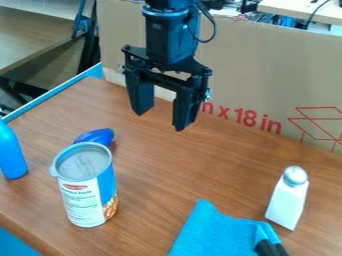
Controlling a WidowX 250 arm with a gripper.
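Note:
The black gripper (160,119) hangs from the top edge over the back of the wooden table, its two fingers spread wide with nothing between them. Below and to its left stands an upright can (85,192) with a blue and white label and a metal top. Just behind the can lies a blue object (95,136), partly hidden by it. A blue bottle (10,152) is cut off by the left edge. At the right is a white shaker (288,198) with a silver cap. A blue cloth (217,232) lies at the front, a black item (269,248) at its right corner.
A cardboard sheet (267,70) with red print stands upright along the back of the wooden table (174,165). A blue rim (53,91) borders the table at the back left. Another table (33,32) is beyond it at the upper left.

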